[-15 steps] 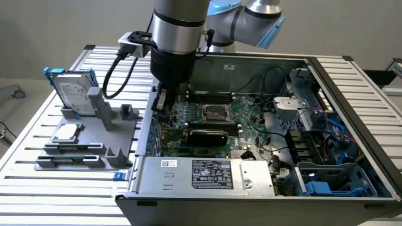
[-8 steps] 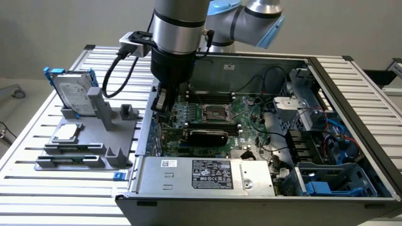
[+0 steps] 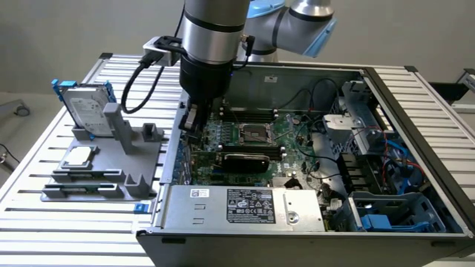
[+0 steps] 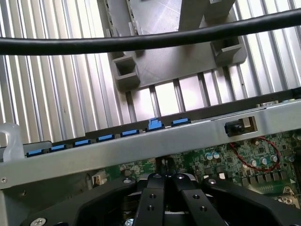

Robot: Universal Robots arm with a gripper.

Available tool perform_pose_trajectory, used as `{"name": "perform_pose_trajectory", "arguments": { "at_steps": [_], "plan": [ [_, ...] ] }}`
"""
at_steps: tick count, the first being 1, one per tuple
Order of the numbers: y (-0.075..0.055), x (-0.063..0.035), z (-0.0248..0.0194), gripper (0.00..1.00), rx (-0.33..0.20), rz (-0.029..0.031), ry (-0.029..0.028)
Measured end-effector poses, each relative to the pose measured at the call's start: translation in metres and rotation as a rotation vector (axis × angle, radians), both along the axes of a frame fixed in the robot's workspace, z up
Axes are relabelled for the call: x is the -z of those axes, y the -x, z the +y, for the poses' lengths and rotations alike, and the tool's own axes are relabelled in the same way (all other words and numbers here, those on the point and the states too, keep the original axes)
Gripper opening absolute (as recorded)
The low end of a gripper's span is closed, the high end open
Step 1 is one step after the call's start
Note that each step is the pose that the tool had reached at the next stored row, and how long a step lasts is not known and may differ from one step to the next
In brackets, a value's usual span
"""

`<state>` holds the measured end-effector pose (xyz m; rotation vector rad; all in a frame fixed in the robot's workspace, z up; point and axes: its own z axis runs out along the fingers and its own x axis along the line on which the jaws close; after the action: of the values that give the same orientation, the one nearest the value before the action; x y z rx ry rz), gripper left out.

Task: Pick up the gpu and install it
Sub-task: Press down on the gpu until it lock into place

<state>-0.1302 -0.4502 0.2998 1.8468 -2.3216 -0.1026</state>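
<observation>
From where I stand, the arm has its gripper (image 3: 193, 125) low inside the open case (image 3: 386, 94), tight against the wall nearest the holder (image 3: 104, 165). The wrist view shows its fingers (image 4: 153, 197) pressed together with nothing visible between them. The gpu (image 3: 246, 161) looks to be the black glossy card lying across the board, at about 4 o'clock from the gripper and 6 o'clock from the socket (image 3: 252, 132). Its near end runs toward the wall under the gripper. I would judge this the install stage, with the pick-up done, since the holder's tall posts stand bare. Whether the card is fully home, I cannot tell. Any further move calls for a straight, careful path. The case wall (image 4: 141, 141) with its blue latches (image 4: 155, 124) sits just beside the fingers, the power supply (image 3: 245, 206) boxes the card at 6 o'clock, and loose wires (image 3: 312, 92) crowd 2 o'clock. The free way is upward. A black cable (image 4: 141, 42) hangs across by the wrist.
</observation>
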Motion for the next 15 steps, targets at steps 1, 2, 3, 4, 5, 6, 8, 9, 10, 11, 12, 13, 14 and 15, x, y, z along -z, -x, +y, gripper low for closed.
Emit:
{"name": "perform_pose_trajectory", "arguments": {
  "at_steps": [1, 2, 3, 4, 5, 6, 8, 9, 10, 11, 12, 13, 14, 15],
  "plan": [
    [-0.0019, -0.0018, -0.0001, 0.11, 0.000, 0.0021, 0.0054],
    [-0.0037, -0.0038, -0.0001, 0.11, 0.000, 0.0051, 0.0106],
    [-0.0050, -0.0044, -0.0001, 0.11, 0.001, 0.0072, 0.0139],
    [-0.0056, -0.0046, -0.0002, 0.11, 0.001, 0.0085, 0.0174],
    [-0.0058, -0.0047, -0.0010, 0.11, 0.002, 0.0089, 0.0208],
    [-0.0058, -0.0048, -0.0019, 0.11, 0.004, 0.0090, 0.0238],
    [-0.0058, -0.0047, -0.0044, 0.11, 0.008, 0.0090, 0.0275],
    [-0.0058, -0.0045, -0.0057, 0.11, 0.011, 0.0089, 0.0293],
    [-0.0058, -0.0042, -0.0069, 0.11, 0.013, 0.0090, 0.0306],
    [-0.0058, -0.0036, -0.0079, 0.11, 0.017, 0.0090, 0.0314],
    [-0.0057, -0.0030, -0.0085, 0.11, 0.022, 0.0091, 0.0321],
    [-0.0057, -0.0024, -0.0090, 0.11, 0.028, 0.0092, 0.0325],
    [-0.0057, -0.0017, -0.0093, 0.11, 0.035, 0.0092, 0.0325],
    [-0.0057, -0.0012, -0.0095, 0.11, 0.043, 0.0094, 0.0325]
  ]
}}
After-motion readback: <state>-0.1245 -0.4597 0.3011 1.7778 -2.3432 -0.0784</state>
